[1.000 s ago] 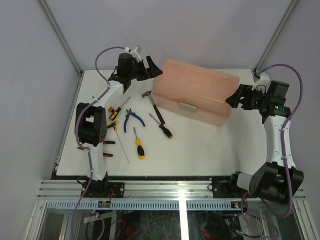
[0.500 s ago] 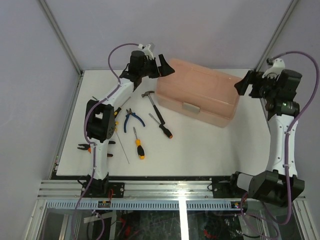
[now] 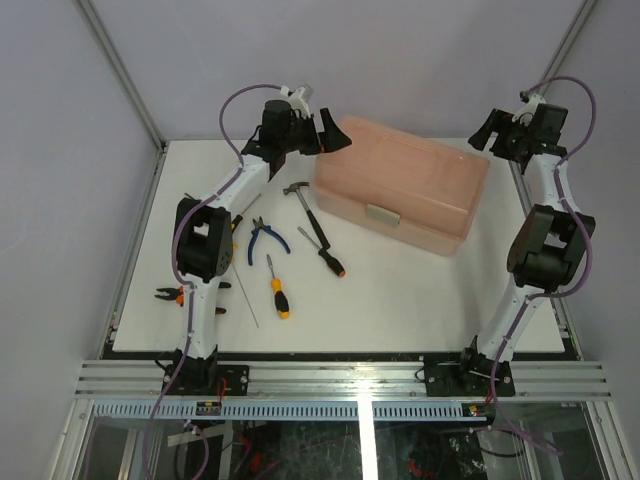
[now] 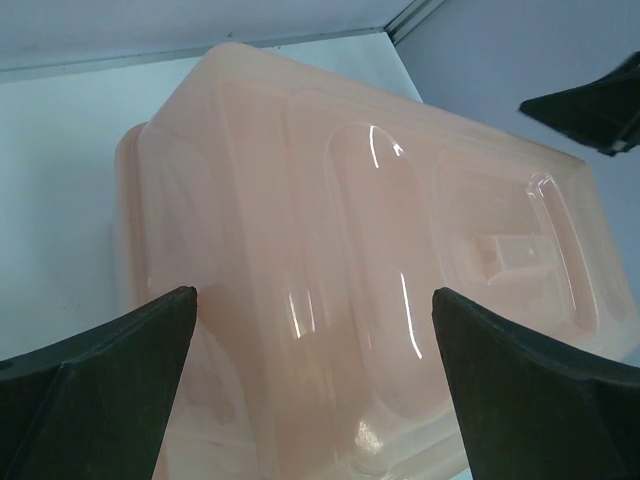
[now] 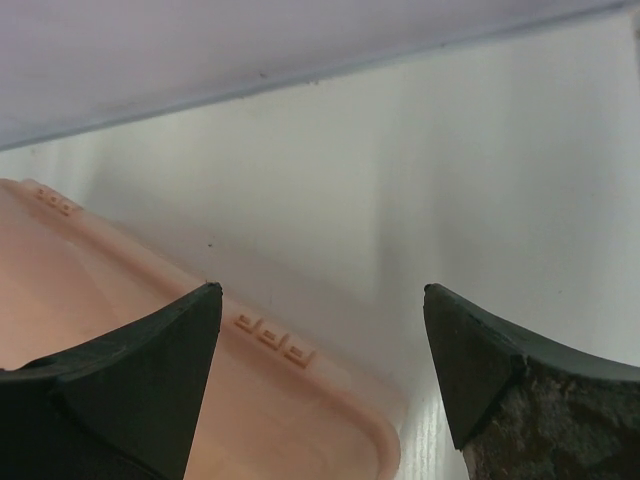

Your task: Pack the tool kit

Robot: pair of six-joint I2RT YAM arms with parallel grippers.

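The tool kit's salmon-pink toolbox (image 3: 400, 185) stands closed at the back of the table, its grey latch (image 3: 380, 213) facing the front. My left gripper (image 3: 333, 138) hovers open at its back left corner. In the left wrist view the lid (image 4: 370, 250) fills the space between and beyond the wide jaws (image 4: 312, 292). My right gripper (image 3: 492, 138) is open over the back right corner, and the box's corner (image 5: 280, 420) shows between its fingers. A hammer (image 3: 300, 205), blue pliers (image 3: 266, 236) and two screwdrivers (image 3: 326, 252) (image 3: 277, 291) lie left of the box.
More small tools lie by the left arm's elbow (image 3: 230, 226), and red-handled pliers (image 3: 165, 293) sit near the table's left edge. The white table (image 3: 420, 300) spreads in front of the box. The back wall rises close behind both grippers.
The right arm has come down and swung from the box's right end to its back right corner. The left gripper moved right to the back left corner. The box shifted slightly right.
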